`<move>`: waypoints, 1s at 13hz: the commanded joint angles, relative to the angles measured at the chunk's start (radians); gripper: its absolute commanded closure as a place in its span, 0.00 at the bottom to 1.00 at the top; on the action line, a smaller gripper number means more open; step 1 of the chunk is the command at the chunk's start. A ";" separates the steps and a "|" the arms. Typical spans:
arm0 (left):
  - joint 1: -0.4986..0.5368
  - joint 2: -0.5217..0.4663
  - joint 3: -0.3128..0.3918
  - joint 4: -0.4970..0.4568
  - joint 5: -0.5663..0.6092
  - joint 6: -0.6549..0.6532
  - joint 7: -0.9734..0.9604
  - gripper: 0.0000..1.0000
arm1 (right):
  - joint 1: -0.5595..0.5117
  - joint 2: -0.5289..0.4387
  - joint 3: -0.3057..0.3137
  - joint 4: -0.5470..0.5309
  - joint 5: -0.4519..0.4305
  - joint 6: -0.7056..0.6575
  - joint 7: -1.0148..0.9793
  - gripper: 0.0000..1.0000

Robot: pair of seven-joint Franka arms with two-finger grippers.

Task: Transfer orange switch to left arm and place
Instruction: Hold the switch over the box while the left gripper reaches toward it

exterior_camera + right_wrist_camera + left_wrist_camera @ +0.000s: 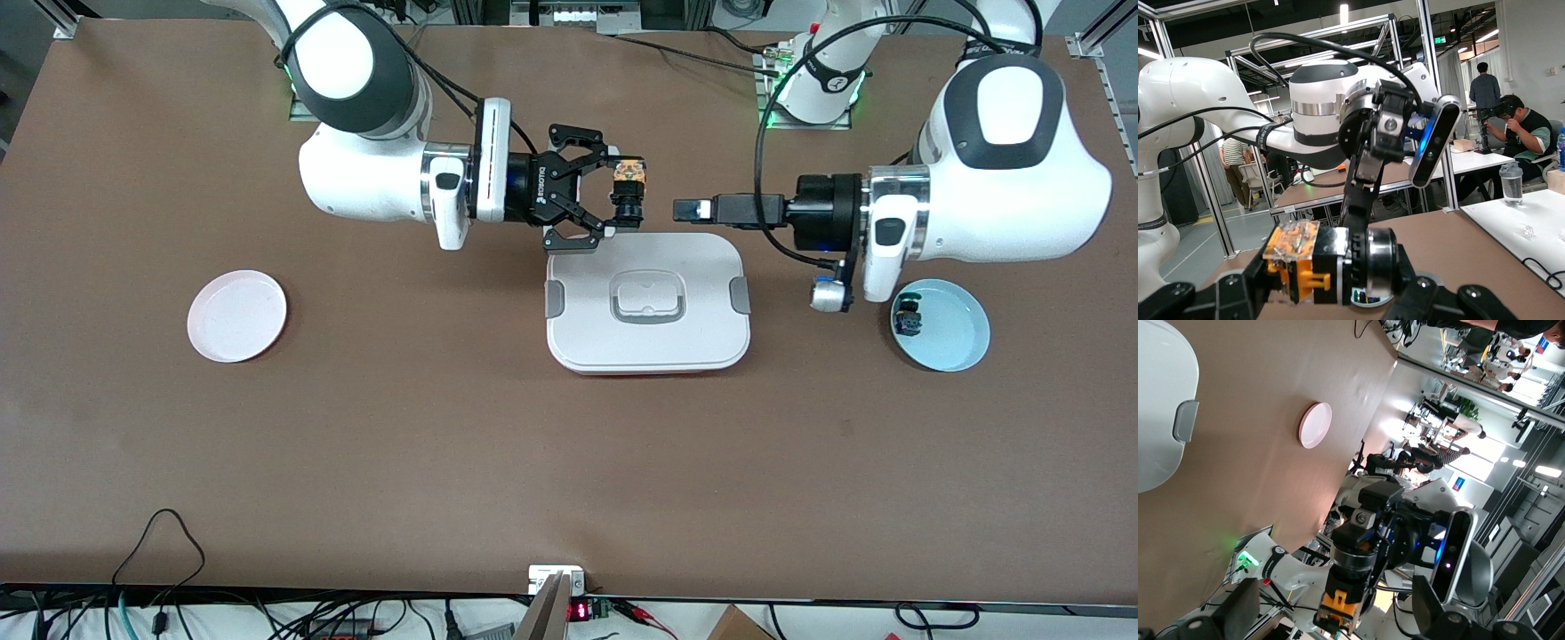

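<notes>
Over your brown counter (444,444), right tool (613,198) clamps the tiny black orange-capped switch (629,180); left tool (686,210) stands apart above the white lidded box (647,302).

Open air gap between the 2 pincers, just above the box (649,302) lid's edge.

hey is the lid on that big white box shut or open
Shut. The lid sits flat on the box, and its grey side clips lie against the sides.
</notes>
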 commanded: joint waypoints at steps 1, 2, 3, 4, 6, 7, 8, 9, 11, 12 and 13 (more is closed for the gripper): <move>-0.025 -0.016 -0.007 -0.023 0.009 0.035 0.028 0.00 | 0.013 0.011 0.005 0.022 0.022 0.018 -0.023 0.99; -0.036 -0.016 -0.007 -0.023 0.008 0.035 0.023 0.00 | 0.013 0.010 0.005 0.022 0.022 0.018 -0.023 0.99; -0.039 -0.016 -0.007 -0.023 0.008 0.037 0.018 0.00 | 0.013 0.010 0.005 0.022 0.021 0.018 -0.023 0.99; -0.044 -0.017 -0.007 -0.023 0.008 0.037 0.012 0.00 | 0.013 0.008 0.005 0.022 0.021 0.016 -0.023 0.99; -0.048 -0.020 -0.007 -0.022 0.008 0.037 -0.005 0.03 | 0.013 0.008 0.005 0.021 0.016 0.016 -0.025 0.99; -0.048 -0.022 -0.007 -0.023 0.009 0.037 -0.005 0.10 | 0.011 0.008 0.005 0.021 0.015 0.015 -0.023 0.99; -0.050 -0.022 -0.007 -0.023 0.009 0.037 -0.003 0.15 | 0.011 0.008 0.005 0.021 0.014 0.015 -0.025 0.99; -0.056 -0.022 -0.007 -0.023 0.008 0.037 -0.005 0.18 | 0.013 0.008 0.005 0.021 0.016 0.018 -0.023 0.99; -0.065 -0.023 -0.007 -0.023 0.009 0.037 -0.005 0.18 | 0.014 0.007 0.005 0.021 0.016 0.018 -0.025 0.99; -0.067 -0.023 -0.007 -0.023 0.009 0.038 -0.005 0.21 | 0.014 0.007 0.005 0.019 0.015 0.018 -0.025 0.99; -0.067 -0.023 -0.007 -0.023 0.009 0.038 -0.005 0.33 | 0.014 0.007 0.005 0.021 0.014 0.018 -0.025 0.99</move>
